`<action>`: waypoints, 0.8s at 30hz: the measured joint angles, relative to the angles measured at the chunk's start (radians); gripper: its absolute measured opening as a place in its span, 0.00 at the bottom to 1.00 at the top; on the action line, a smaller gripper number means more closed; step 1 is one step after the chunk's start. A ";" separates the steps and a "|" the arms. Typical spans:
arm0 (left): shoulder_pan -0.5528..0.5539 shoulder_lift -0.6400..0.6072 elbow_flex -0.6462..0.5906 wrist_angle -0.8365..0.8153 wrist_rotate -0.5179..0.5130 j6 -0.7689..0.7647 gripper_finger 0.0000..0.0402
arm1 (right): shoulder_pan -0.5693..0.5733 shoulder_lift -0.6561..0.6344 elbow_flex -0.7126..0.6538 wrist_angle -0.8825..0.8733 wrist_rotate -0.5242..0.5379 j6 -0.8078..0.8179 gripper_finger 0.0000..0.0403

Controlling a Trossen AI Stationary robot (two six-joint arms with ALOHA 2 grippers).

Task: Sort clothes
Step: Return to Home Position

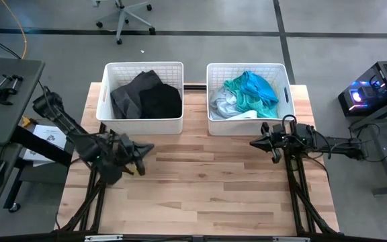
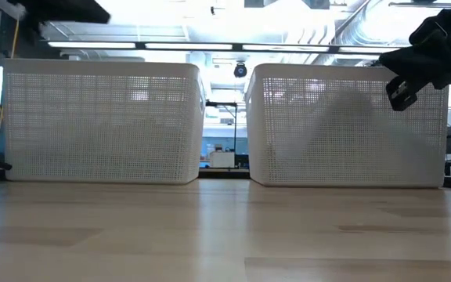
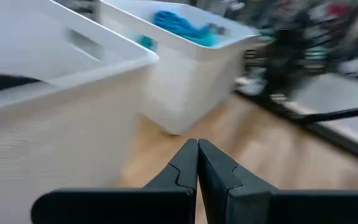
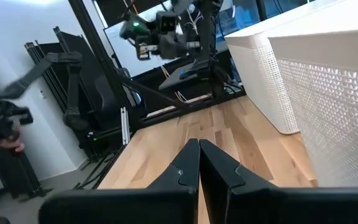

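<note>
A: Looking straight down, the clothes are all in bins. In the left bin, upper middle of the frame, a grey garment lies crumpled on the left side. A black garment is bunched against it on the right.

B: The right bin is the bright one. There's a teal garment in the middle and a blue garment heaped toward the upper right. A white garment is slumped in the lower left corner. From the left wrist view the blue pokes up above the rim.

A: Edges now. Both bins stand side by side at the upper edge of the bench, with a narrow gap between them. Each stops just short of the bench's side edge.

B: Below them a wide run of pale wood reaches right down to the bottom edge.

A: The left gripper hangs just below the left bin's front wall, centre left, pointing right. Its fingers are pressed together, tip to tip.

B: The right gripper mirrors it just below the right bin, centre right, pointing left, fingers flat against each other. The two tips are well apart, with open planks between them.

A: From bench level the two mesh walls stand across the frame, and the clothes are only dim shapes behind them.
</note>
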 joint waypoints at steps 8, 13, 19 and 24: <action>0.263 0.098 -0.362 1.581 0.663 0.808 0.00 | 0.000 0.000 0.000 0.000 0.000 0.000 0.00; 0.376 0.156 -0.346 1.778 0.679 0.992 0.00 | 0.000 0.000 0.000 0.000 -0.001 0.000 0.00; 0.399 0.154 -0.344 1.766 0.666 0.889 0.00 | 0.000 0.000 0.000 0.001 -0.001 -0.001 0.00; 0.393 0.134 -0.365 1.748 0.666 0.939 0.00 | 0.000 0.000 0.000 0.002 -0.001 -0.001 0.00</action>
